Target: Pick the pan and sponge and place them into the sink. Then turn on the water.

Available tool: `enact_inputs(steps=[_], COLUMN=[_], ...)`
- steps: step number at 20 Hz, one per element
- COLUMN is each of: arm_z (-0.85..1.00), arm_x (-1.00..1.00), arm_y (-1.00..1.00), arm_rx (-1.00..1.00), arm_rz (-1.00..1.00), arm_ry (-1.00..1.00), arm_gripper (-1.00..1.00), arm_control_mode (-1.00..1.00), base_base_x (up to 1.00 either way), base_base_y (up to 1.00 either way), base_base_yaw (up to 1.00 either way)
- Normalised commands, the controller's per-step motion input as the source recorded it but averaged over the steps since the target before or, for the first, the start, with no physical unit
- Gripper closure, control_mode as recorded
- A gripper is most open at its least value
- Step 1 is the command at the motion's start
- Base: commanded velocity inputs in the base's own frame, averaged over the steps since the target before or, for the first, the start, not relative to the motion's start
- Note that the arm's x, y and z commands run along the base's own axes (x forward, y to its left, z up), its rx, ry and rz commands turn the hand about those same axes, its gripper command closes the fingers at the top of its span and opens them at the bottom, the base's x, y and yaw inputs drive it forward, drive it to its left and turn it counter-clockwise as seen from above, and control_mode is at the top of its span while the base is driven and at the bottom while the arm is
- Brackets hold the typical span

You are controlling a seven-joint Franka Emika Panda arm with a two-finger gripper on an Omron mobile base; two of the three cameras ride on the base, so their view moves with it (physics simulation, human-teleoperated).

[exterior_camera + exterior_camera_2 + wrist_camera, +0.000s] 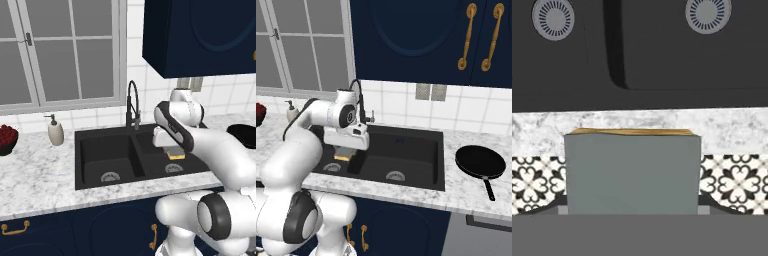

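Note:
My gripper point(171, 148) is shut on the sponge point(175, 154), a grey-teal block with a yellow layer, and holds it just above the black double sink point(78, 150), over the basin on the right near the divider. In the hand view the sponge point(632, 172) sits between the fingertips, with both round drains point(554, 18) beyond it. From the right base view the gripper point(346, 148) and sponge point(343, 154) hang over the sink point(440, 167). The black pan point(480, 161) rests on the counter right of the sink. The arched faucet point(132, 103) stands behind the divider; no water runs.
A beige soap dispenser point(55, 132) stands left of the sink, and a dark bowl of red fruit point(6, 138) sits further left. Dark blue wall cabinets point(200, 35) hang above the counter's right part. A window point(60, 50) is behind the sink.

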Motion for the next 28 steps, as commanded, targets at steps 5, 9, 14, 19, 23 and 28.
enact_inputs(steps=[5, 9, 14, 19, 23, 28], arm_z=[-0.83, -0.83, -0.54, -0.23, -0.49, -0.48], arm_x=[0.98, 1.0, 0.76, 0.26, 0.41, 0.25], arm_y=[-1.0, -1.0, -0.76, -0.04, 0.02, 0.16], arm_rx=[0.04, 0.02, 0.01, 0.01, 0.01, 0.02], arm_rz=[0.0, 0.0, 0.0, 0.0, 0.0, 0.0], arm_ry=[0.0, 0.02, 0.07, 0.1, 0.03, 0.01], arm_gripper=[1.0, 1.0, 1.0, 1.0, 1.0, 1.0], arm_control_mode=[-1.0, -1.0, -1.0, -1.0, -1.0, -1.0], base_base_x=[0.0, 0.0, 0.0, 0.0, 0.0, 0.0], base_base_y=[0.0, 0.0, 0.0, 0.0, 0.0, 0.0], base_base_yaw=[0.0, 0.0, 0.0, 0.0, 0.0, 0.0])
